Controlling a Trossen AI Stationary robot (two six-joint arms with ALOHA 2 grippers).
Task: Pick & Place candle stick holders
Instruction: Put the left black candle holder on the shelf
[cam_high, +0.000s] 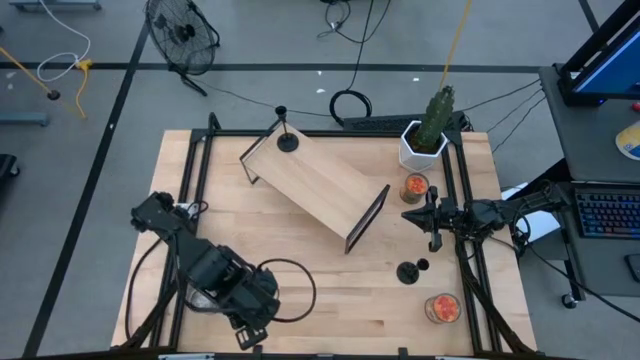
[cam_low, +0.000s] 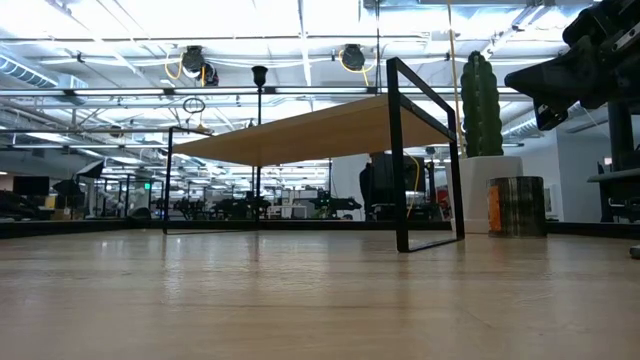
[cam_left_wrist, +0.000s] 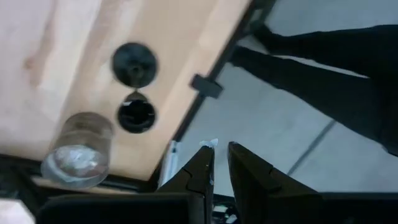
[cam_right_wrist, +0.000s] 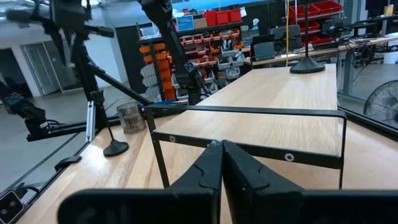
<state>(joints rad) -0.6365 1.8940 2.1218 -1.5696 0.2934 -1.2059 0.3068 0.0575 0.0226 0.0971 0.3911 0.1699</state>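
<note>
Candle stick holders: one (cam_high: 287, 139) on shelf (cam_high: 318, 187), right arm's jaws closed, left arm's part open, empty

Black candle stick holders (cam_high: 410, 270), pale wooden shelf (cam_high: 315, 180), green cactus (cam_high: 437, 112), white pot (cam_high: 420, 150).

On the wooden table (cam_high: 320, 270) you see a small raised wooden shelf (cam_high: 315, 185) on black frames, a white pot with a green cactus (cam_high: 430, 125) near the far edge, and two glass jars (cam_high: 415, 187) (cam_high: 442, 308) with orange content along the right side
</note>
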